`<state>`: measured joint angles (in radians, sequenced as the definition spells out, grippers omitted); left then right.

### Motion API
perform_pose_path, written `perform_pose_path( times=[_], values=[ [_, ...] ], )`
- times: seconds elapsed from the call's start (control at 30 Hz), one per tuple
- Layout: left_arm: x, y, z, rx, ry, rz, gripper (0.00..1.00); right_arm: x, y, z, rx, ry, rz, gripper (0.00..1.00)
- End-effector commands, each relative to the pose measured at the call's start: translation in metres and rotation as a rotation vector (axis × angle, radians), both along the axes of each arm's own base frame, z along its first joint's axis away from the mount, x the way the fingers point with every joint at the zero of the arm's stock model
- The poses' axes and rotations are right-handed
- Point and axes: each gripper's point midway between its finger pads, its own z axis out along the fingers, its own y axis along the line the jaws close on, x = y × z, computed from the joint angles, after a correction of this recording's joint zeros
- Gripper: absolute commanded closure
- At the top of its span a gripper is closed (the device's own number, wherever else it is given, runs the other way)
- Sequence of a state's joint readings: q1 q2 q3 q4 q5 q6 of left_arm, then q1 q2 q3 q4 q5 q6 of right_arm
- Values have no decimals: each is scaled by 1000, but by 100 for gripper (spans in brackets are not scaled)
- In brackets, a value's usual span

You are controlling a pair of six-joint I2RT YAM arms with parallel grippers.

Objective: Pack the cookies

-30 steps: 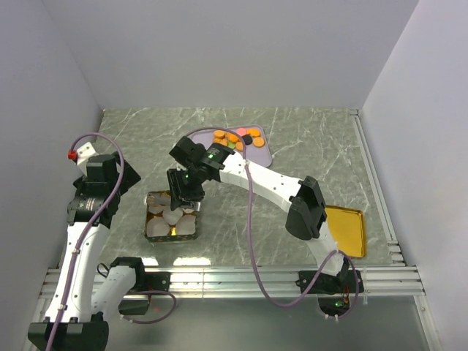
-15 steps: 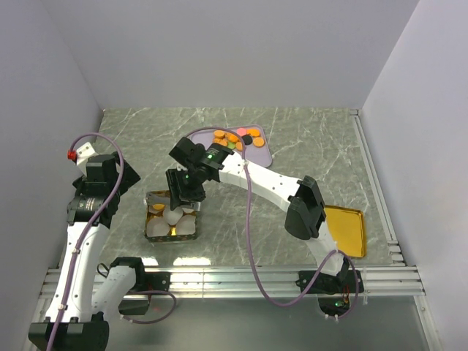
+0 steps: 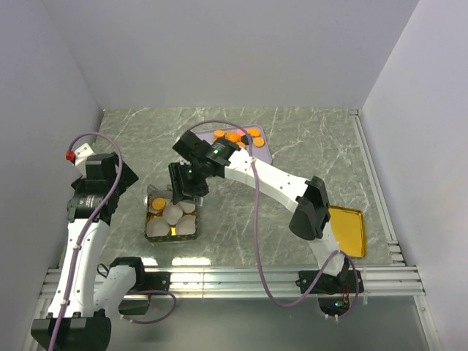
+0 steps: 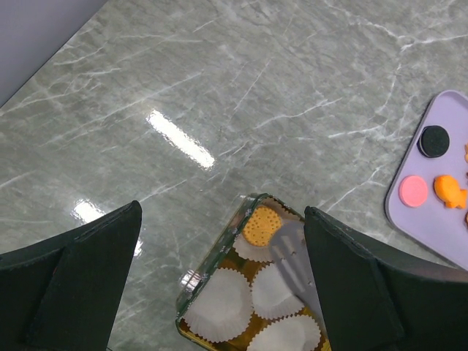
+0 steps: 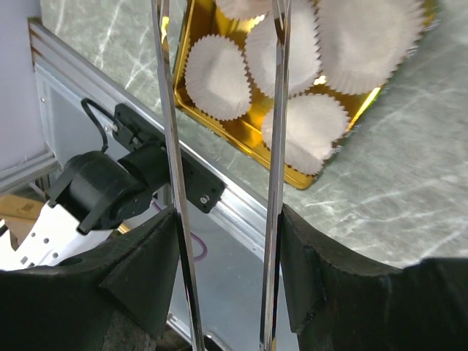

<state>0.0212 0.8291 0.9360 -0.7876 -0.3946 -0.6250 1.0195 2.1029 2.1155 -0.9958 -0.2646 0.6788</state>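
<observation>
A gold tin (image 3: 148, 219) holds several white paper cups (image 3: 173, 213). One round orange cookie (image 3: 157, 202) lies in the far-left cup and also shows in the left wrist view (image 4: 261, 224). More cookies (image 3: 234, 136), orange, pink and black, lie on a lilac tray (image 3: 261, 156). My right gripper (image 3: 186, 187) is shut on metal tongs (image 5: 170, 110), whose blades stand apart over the tin (image 5: 241, 140); one blade tip (image 4: 292, 256) is beside the orange cookie. My left gripper (image 4: 221, 212) is open and empty above the table, left of the tin.
A gold lid (image 3: 347, 230) lies at the right near the right arm's base. The lilac tray (image 4: 446, 223) carries a black disc (image 4: 434, 140), a pink disc (image 4: 413, 191) and an orange fish shape (image 4: 450, 190). A metal rail (image 3: 234, 278) runs along the near edge.
My right gripper with the tongs has shifted slightly back over the tin, and the orange cookie in the far-left cup shows more fully. The left arm has barely moved.
</observation>
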Motion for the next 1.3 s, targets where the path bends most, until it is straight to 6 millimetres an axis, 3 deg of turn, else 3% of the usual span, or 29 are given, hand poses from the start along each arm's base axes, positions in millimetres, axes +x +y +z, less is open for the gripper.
perform_pose_path(
  times=[0.0,0.1,0.37,0.67,0.73,0.97,1.1,1.27],
  values=[
    [4,4,10,0,-31,28,1,18,-22,59,82,-117,-43,40],
    [5,1,10,-7,-36,0,1,38,-44,59,61,-134,-84,40],
    [8,-7,12,-23,-54,-50,9,115,-120,70,12,-198,-260,41],
    [11,-13,13,-33,-62,-91,12,168,-178,47,-129,-213,-386,41],
    [11,-13,13,-33,-61,-93,12,174,-188,40,-192,-225,-400,41],
    [13,-15,11,-38,-53,-107,14,176,-198,6,-309,-186,-399,41],
    [14,-16,8,-41,-40,-114,16,176,-200,-8,-343,-166,-399,41],
    [15,-16,6,-43,-31,-115,17,170,-190,-21,-374,-155,-359,41]
  ],
)
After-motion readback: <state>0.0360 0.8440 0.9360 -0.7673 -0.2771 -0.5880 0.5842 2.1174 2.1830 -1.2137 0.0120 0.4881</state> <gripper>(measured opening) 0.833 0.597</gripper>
